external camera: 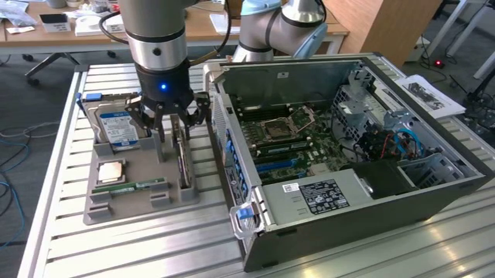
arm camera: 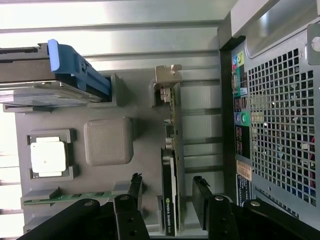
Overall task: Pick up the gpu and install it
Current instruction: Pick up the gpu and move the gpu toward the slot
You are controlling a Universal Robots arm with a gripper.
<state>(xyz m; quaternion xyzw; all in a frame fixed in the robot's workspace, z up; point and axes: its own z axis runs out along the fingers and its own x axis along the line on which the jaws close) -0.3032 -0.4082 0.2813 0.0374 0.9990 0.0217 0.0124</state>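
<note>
Gpu stands on its edge in a slot of the grey holder tray. The tray lies on the slatted metal surface, at the exterior view's left of the open computer case. The arm's fingers are spread wide, one on each side of the card, holding nothing.

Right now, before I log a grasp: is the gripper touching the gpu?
Apart. The wrist view shows the open gripper straddling the gpu, with a clear gap on each side.

Exterior view looks down obliquely from above; wrist view hangs close over the same grey tray.
</note>
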